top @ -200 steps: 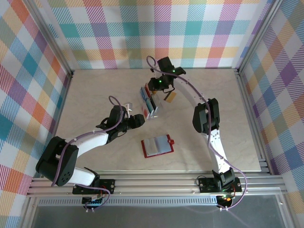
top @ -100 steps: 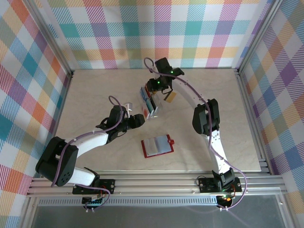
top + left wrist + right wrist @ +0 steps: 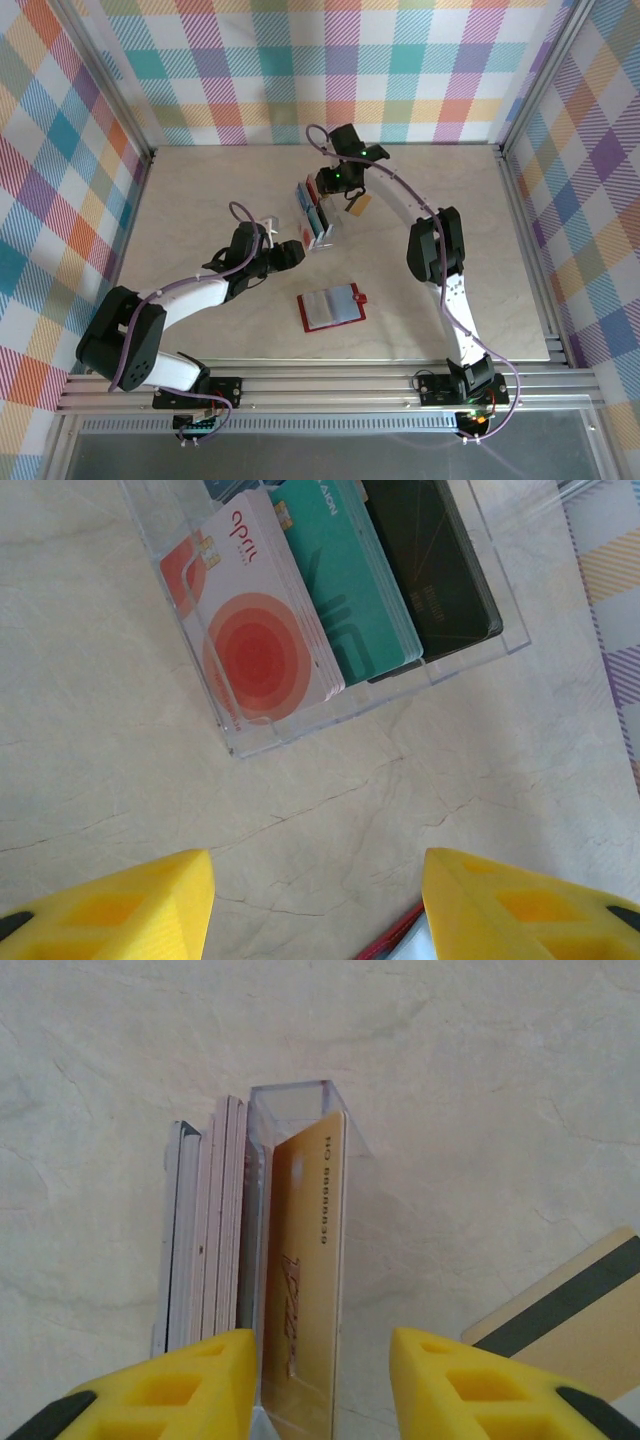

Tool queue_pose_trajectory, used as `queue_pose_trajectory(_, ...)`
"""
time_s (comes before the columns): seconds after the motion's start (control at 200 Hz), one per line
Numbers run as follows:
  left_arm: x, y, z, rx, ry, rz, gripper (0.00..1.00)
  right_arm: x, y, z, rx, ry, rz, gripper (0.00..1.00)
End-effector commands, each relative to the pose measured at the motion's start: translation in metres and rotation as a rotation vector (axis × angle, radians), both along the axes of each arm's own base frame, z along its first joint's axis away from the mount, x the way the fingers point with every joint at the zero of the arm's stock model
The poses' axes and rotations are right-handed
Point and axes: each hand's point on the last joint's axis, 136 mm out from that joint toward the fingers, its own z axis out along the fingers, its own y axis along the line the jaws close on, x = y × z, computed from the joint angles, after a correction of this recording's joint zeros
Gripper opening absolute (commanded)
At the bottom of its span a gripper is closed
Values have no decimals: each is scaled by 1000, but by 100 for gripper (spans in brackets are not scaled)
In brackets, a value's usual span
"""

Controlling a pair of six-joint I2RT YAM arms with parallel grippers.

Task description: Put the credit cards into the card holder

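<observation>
The gold card (image 3: pixel 305 1290) stands on edge in the end slot of the clear rack (image 3: pixel 300 1100). It looks light, thin and stiff, glossy enough to slip, and likely to flex rather than break. I'd judge the best hold is a pinch across its two flat faces near the exposed top edge, lifting straight up so it does not bind in the slot. The right claw (image 3: pixel 320 1360) hangs over it with its yellow fingers (image 3: pixel 180 1385) parted either side of the card. A gap shows on one side, so it is loosely open and has hold of nothing. Beside it in the rack stand a white-and-red card (image 3: pixel 255 650), a teal card (image 3: pixel 350 590) and a dark card (image 3: pixel 430 570), all smooth plastic. A striped gold card (image 3: pixel 358 207) lies flat on the pale marbled table (image 3: pixel 200 190) at the rack's three o'clock. The card holder (image 3: pixel 332 306), red and leathery with grey pockets, lies open at the rack's six o'clock. The left claw (image 3: pixel 315 880) waits at about eight o'clock, jaws wide and empty.
</observation>
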Motion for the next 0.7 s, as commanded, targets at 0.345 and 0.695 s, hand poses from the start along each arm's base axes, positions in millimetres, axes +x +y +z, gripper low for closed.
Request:
queue_pose_trajectory(0.345, 7, 5, 3, -7, 2, 17, 57, -7, 19, 13, 92, 34, 74, 35)
queue_pose_trajectory(0.695, 8, 5, -1, -8, 11, 17, 57, 3, 3, 14, 19, -14, 6, 38)
